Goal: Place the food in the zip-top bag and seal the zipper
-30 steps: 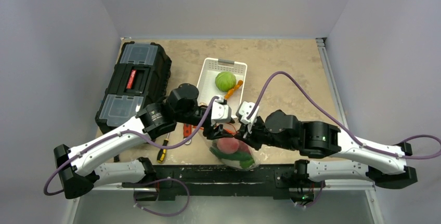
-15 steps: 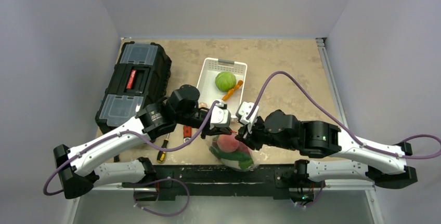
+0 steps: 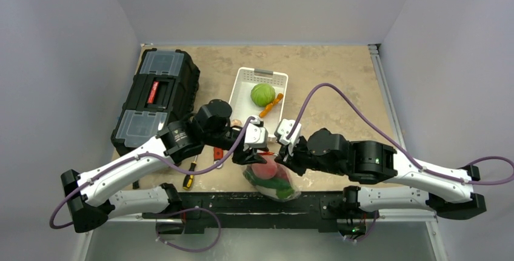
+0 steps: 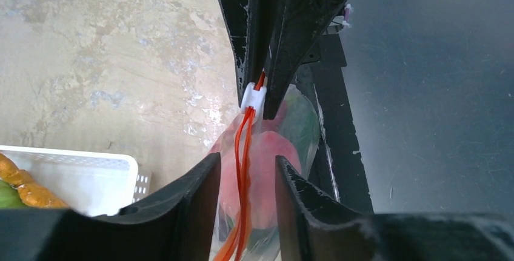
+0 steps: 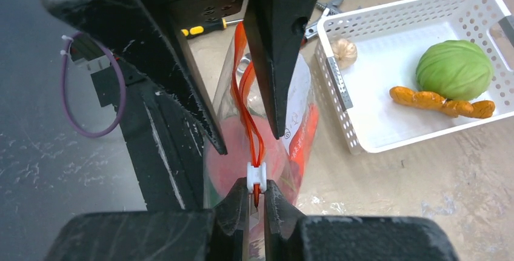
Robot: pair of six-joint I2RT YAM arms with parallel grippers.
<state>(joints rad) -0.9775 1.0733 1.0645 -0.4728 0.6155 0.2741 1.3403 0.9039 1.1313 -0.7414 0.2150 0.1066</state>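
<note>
The clear zip-top bag (image 3: 273, 179) hangs near the table's front edge with a pink peach (image 4: 270, 170) and green food inside. My right gripper (image 5: 256, 188) is shut on the red-orange zipper (image 5: 244, 100) just behind its white slider (image 5: 256, 175), at one end of the mouth. My left gripper (image 4: 247, 159) is open, its two fingers straddling the zipper strips (image 4: 242, 152) without touching them. The strips stand slightly apart between the two grippers. A green cabbage (image 5: 454, 69) and an orange-brown twisted bread lie in the white tray (image 5: 388, 61).
A tan round item (image 5: 343, 52) sits in the tray's corner. A black toolbox (image 3: 159, 94) stands at the left. A yellow-handled screwdriver (image 3: 190, 175) and a red-handled wrench (image 3: 218, 154) lie under my left arm. The black front rail (image 3: 254, 203) is just below the bag.
My left gripper has stayed at the bag's mouth. My right gripper has kept its hold and barely moved.
</note>
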